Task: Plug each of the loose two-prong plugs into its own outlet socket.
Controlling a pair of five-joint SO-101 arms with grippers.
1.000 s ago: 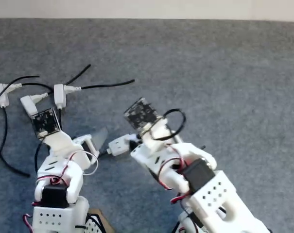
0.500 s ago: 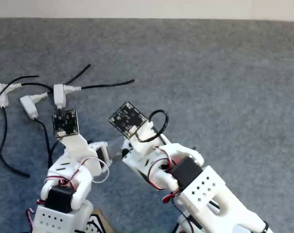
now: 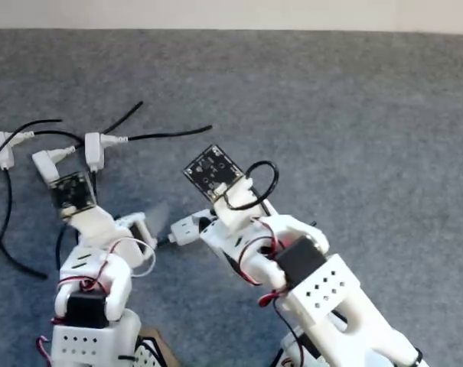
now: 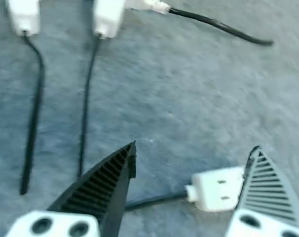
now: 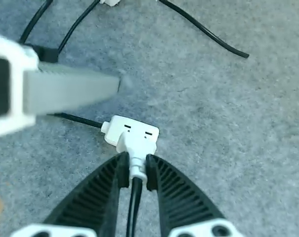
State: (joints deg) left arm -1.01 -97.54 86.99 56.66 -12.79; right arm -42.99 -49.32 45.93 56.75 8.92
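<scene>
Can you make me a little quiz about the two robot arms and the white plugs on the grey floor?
1. True or false: the left gripper is open.
2. Pick one. What is the right gripper holding? A: a white plug. B: a spoon. C: a ball.
3. Fill in the missing word: the outlet socket touching that plug shows ___ little slots on its top face.

Key: 1 true. 2 A. 3 two.
</scene>
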